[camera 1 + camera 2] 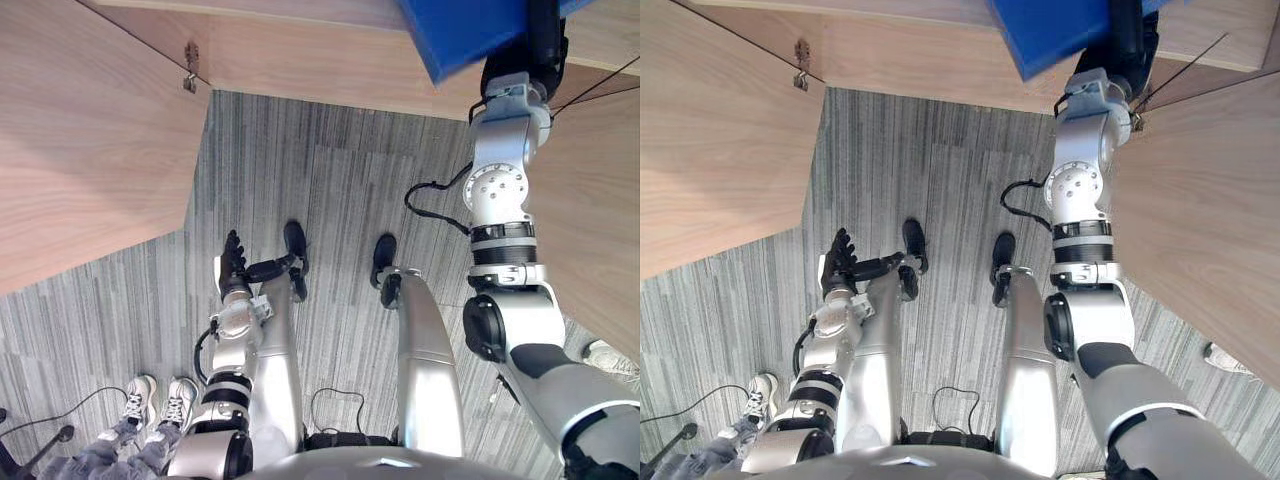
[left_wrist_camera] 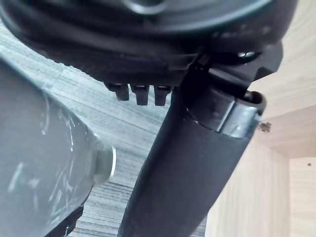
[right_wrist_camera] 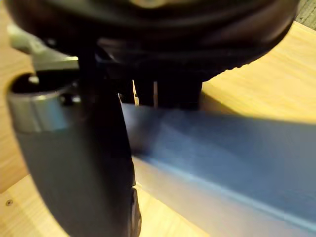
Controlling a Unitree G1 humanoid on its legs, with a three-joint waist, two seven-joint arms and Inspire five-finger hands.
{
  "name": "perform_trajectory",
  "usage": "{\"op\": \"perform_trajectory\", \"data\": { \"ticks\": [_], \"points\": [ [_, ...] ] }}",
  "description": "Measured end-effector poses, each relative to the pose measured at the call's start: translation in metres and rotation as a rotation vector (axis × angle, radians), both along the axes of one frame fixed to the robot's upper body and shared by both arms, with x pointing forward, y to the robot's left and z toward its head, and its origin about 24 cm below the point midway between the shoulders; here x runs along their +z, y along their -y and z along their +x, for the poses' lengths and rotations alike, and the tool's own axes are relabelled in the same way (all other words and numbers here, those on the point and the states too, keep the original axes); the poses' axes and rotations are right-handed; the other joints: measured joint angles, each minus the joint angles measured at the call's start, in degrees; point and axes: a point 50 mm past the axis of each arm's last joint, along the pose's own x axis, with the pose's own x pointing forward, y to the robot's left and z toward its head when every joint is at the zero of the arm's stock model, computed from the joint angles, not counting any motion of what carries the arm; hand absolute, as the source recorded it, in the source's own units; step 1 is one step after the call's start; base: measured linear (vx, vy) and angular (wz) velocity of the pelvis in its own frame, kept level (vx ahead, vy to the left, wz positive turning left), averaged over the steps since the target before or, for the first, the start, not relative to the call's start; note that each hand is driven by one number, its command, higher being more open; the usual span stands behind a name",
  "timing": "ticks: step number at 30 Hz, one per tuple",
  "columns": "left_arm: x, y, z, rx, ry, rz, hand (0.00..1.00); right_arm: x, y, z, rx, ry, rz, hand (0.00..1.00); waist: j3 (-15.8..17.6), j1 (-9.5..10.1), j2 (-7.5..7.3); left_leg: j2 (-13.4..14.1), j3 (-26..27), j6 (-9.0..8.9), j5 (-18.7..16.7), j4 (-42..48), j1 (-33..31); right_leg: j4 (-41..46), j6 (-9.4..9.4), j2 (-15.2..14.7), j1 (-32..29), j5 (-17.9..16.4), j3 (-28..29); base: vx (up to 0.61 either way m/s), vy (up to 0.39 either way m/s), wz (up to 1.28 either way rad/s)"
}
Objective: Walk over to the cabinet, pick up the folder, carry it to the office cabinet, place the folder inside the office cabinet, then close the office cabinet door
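Wood cabinet (image 1: 300, 60) up top: right hand (image 1: 545, 45) fingers prob. grasping blue folder (image 1: 470, 35); left hand (image 1: 232, 262) fingers relaxed.

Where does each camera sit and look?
Left eye view: on the head, looking down at carpet; left hand low, right hand up holding the blue folder.
Right eye view: beside it, same scene.
Left wrist view: on the left wrist, along that hand toward carpet and wooden cabinet.
Right wrist view: on the right wrist, along its own hand onto the folder.
Shared: eyes and right wrist see the folder.
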Motion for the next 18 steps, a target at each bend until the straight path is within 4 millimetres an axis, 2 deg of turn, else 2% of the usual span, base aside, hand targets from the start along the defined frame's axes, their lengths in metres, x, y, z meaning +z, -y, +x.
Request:
{"op": "perform_trajectory", "data": {
  "ticks": [4, 18],
  "points": [
    [-0.001, 0.004, 0.0, -0.004, -0.004, -0.009, 1.0, 0.026, -0.001, -0.003, 0.001, 0.076, 0.028, 1.0, -0.04, 0.37, 0.0, -0.27, 0.09, -0.03, 0.86, -1.45, 0.86, -1.15, -0.2, -0.16, 0.61, 0.55, -0.24, 0.03, -0.003, 0.05],
    [-0.003, 0.019, 0.0, -0.041, -0.022, -0.019, 1.0, 0.027, -0.016, -0.002, 0.056, 0.086, 0.117, 1.0, -0.45, 0.57, 0.43, -0.59, 0.59, -0.07, 1.07, -4.31, 4.02, -3.85, 0.07, -0.16, 3.83, 0.99, -0.25, 0.03, 0.007, 0.0]
  ]
}}
